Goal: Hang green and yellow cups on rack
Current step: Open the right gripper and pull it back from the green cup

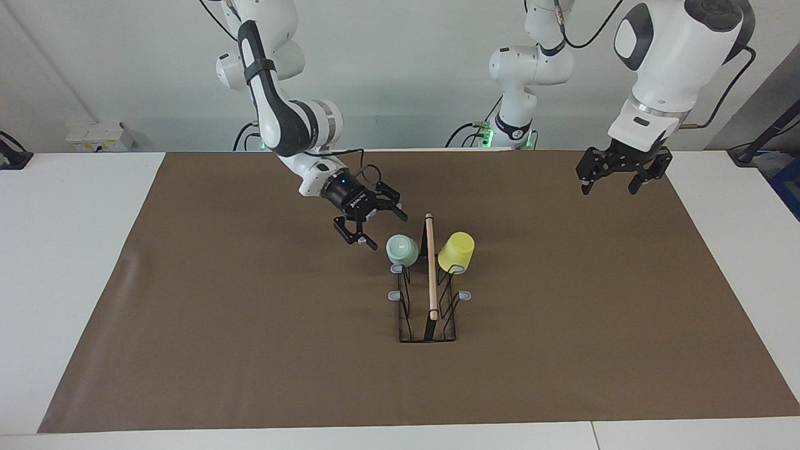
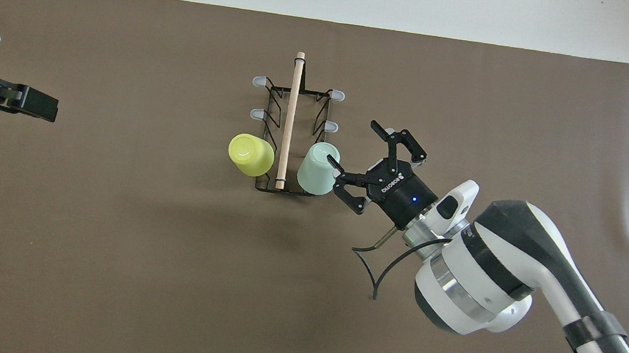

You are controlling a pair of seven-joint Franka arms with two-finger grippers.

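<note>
The black wire rack with its wooden rod stands mid-table; it also shows in the overhead view. The mint green cup hangs upturned on the prong nearest the robots, on the right arm's side. The yellow cup hangs upturned on the matching prong on the left arm's side. My right gripper is open and empty just beside the green cup, not around it. My left gripper is open and empty, raised over the left arm's end of the mat, moving.
A brown mat covers most of the white table. Several grey-tipped prongs farther from the robots carry nothing. A small white box sits at the table's corner near the right arm's base.
</note>
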